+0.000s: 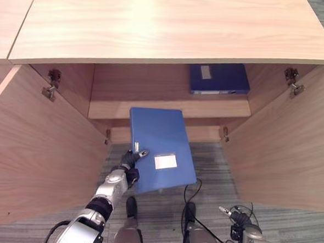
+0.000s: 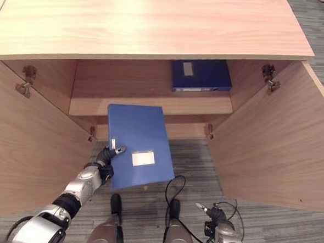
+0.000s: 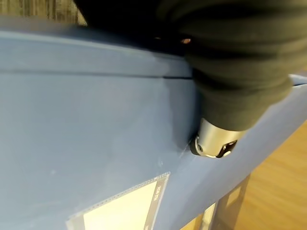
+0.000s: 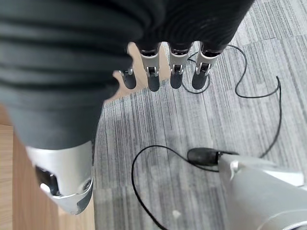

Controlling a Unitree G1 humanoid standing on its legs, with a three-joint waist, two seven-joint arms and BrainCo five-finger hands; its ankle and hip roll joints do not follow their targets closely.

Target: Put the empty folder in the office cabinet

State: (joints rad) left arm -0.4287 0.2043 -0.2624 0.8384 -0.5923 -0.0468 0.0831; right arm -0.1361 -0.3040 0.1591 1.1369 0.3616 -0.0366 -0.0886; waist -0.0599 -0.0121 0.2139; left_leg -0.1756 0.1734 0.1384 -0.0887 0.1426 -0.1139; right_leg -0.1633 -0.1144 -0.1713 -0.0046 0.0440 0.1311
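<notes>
The left hand [image 1: 129, 162] clasped the near left edge of the folder [image 1: 160, 146], thumb on its face, holding it in front of the open cabinet [image 1: 168, 108]. The right hand [image 4: 163, 72] hung low, fingers relaxed. Held one-sided, the folder might tip or strike the shelf [image 1: 171, 106], where another folder [image 1: 218, 78] lay.

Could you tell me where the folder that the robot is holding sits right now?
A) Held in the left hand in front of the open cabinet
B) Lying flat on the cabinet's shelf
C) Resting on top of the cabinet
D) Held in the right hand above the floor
A: the left hand grips the blue folder at its edge, in front of the open cabinet, not yet on a shelf.
</notes>
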